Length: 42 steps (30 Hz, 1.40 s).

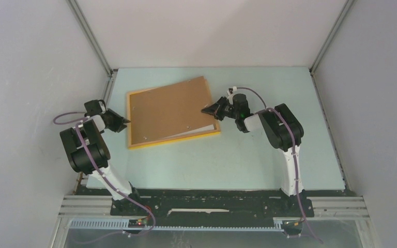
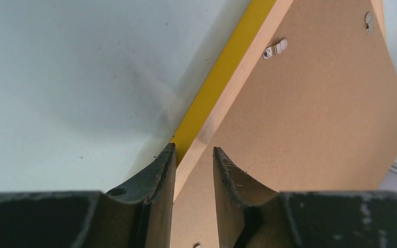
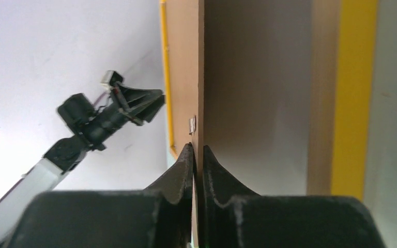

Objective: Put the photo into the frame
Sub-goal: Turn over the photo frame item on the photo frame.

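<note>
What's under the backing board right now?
A thin white sliver, likely the photo, shows under the lifted near-right edge of the backing board, inside the frame. Anything else beneath is covered.

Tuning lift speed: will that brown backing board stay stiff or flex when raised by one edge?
Probably flexes slightly: the backing board looks bowed along its far edge. Likely light: the right gripper holds it tilted up by an edge pinch alone. That thin edge could slip.
</note>
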Each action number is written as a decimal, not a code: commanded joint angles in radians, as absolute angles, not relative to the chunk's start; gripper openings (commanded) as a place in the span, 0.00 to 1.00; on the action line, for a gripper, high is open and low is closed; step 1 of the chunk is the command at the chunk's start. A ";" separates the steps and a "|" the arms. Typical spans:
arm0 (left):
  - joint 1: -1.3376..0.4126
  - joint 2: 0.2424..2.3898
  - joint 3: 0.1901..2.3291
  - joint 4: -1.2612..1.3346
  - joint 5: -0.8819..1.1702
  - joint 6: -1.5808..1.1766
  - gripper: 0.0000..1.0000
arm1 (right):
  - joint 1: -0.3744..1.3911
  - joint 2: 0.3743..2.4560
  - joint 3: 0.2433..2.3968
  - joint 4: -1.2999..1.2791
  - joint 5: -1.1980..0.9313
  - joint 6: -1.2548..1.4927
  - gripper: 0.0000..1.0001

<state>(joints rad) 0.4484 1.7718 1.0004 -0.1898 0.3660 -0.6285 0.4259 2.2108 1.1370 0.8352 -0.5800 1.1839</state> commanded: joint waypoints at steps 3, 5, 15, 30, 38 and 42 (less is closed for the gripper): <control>0.437 1.734 0.981 -0.197 0.448 -0.649 0.34 | 0.453 2.096 1.258 0.365 -0.527 0.898 0.21; 0.437 1.732 0.982 -0.196 0.448 -0.649 0.34 | 0.468 2.083 1.307 0.225 -0.478 0.818 0.28; 0.436 1.716 0.982 -0.198 0.448 -0.644 0.35 | 0.483 2.044 1.450 -0.154 -0.367 0.607 0.62; 0.431 1.704 0.985 -0.206 0.443 -0.640 0.35 | 0.550 2.016 1.716 -0.611 -0.023 0.396 0.77; 0.430 1.703 0.988 -0.209 0.443 -0.638 0.36 | 0.529 2.037 1.697 -0.563 -0.088 0.416 0.72; 0.428 1.700 0.989 -0.209 0.444 -0.640 0.36 | 0.485 2.096 1.717 -0.496 -0.149 0.461 0.60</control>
<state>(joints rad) 0.4435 1.7519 1.0004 -0.2012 0.4004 -0.6292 0.5220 2.0708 1.6962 -0.5652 -0.1085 0.4274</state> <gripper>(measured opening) 0.355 0.624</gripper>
